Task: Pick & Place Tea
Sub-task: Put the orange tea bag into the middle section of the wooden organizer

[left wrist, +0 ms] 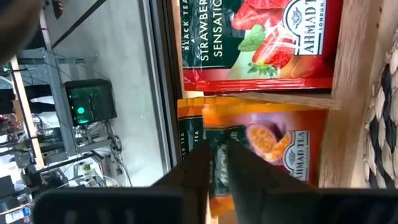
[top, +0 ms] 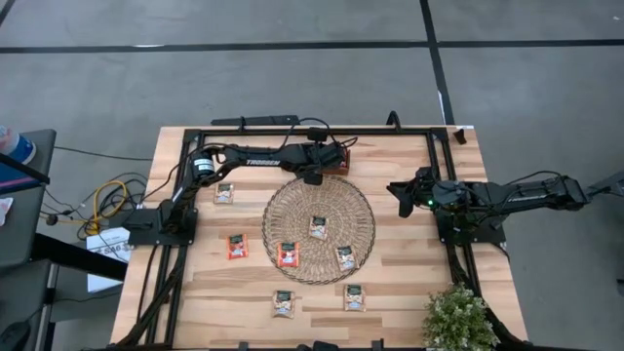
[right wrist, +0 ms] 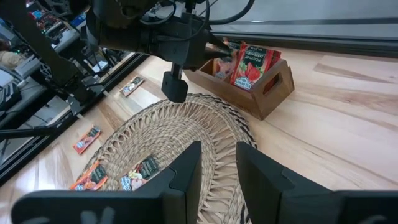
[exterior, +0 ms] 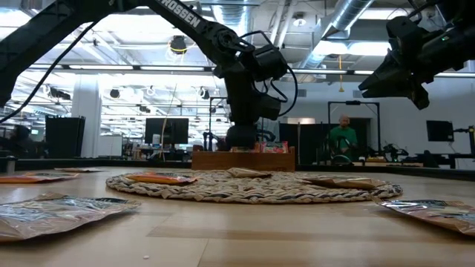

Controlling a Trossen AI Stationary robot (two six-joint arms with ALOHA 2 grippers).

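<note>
At the high view's upper middle, I see my left gripper [top: 334, 156] over the tray [top: 343, 168]; only its wrist view shows the fingers [left wrist: 242, 171] nearly shut around an orange sachet [left wrist: 273, 146]. The right gripper [top: 403, 192] idles at mid-right, its fingers parted on nothing.

You have the round woven mat [top: 319, 229] at the middle of the desk [top: 409, 292], with three tea sachets [top: 318, 227] on it. The wooden tray [top: 338, 162] sits just behind the mat, sachets standing inside. Four more sachets lie on the desk left of and before the mat. A potted plant [top: 458, 317] stands at the front right corner.
</note>
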